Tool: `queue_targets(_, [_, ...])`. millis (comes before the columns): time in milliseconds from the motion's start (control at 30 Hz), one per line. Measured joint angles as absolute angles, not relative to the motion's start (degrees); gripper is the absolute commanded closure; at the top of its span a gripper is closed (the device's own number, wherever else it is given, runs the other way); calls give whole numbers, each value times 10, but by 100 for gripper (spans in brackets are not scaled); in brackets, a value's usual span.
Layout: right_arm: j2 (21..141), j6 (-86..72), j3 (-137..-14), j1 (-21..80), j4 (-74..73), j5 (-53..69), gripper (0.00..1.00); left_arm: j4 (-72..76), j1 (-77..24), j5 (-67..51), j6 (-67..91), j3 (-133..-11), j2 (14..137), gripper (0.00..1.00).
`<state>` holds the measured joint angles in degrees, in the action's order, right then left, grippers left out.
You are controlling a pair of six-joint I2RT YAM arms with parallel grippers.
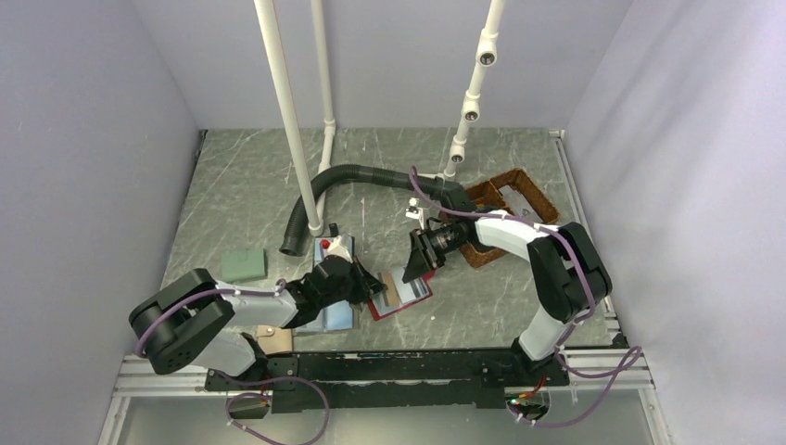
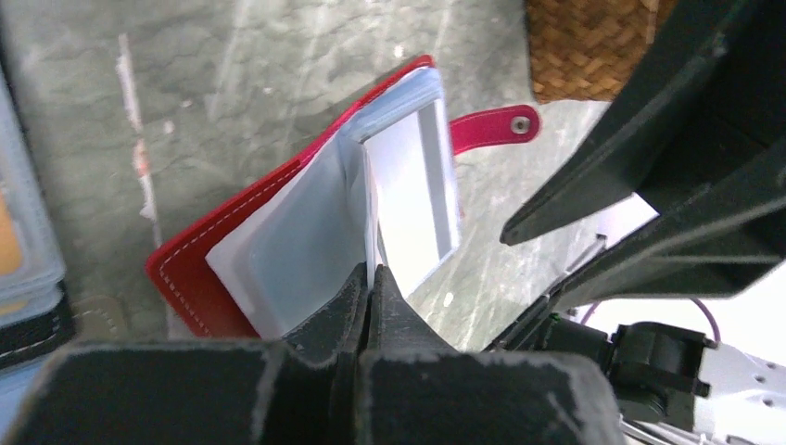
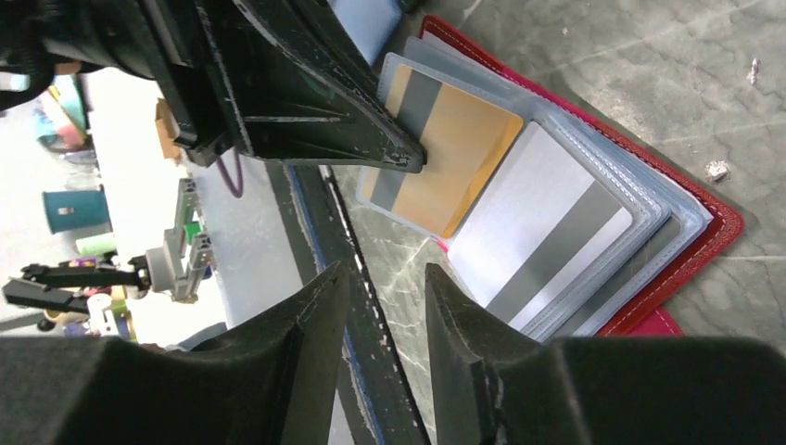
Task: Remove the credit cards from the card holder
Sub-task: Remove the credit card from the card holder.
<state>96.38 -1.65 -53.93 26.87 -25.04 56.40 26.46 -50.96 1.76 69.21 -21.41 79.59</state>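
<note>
Red card holder [image 1: 414, 293] lies open at the centre of the surface [image 1: 259, 185], clear sleeves [image 3: 556, 222] fanned, orange card [image 3: 445, 158] showing. Left claw [image 2: 371, 292] pinches one sleeve; right claw [image 3: 386, 273] spread. Basket [image 1: 519, 190] at 2 o'clock, open room at 12.

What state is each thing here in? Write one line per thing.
Holder: lying open.
Tab: unsnapped.
Orange card: inside its sleeve.
Grey-striped card: inside another sleeve.
Left gripper: shut on the orange card's sleeve.
Right gripper: open, empty.
</note>
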Motion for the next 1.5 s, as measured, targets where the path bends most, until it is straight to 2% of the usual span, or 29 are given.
queue_targets(167, [963, 6, -539, 231, -252, 638, 52, 353, -509, -7, 663, -199, 802, 100])
queue_targets(667, [887, 67, -512, 165, -261, 726, 43, 469, -509, -89, 572, -213, 813, 100])
queue_targets(1100, [888, 63, -494, 160, -253, 728, 44, 528, -509, -103, 564, -212, 813, 100])
queue_targets(1500, [889, 15, -463, 160, -192, 783, 49, 568, -509, -108, 564, -212, 816, 100])
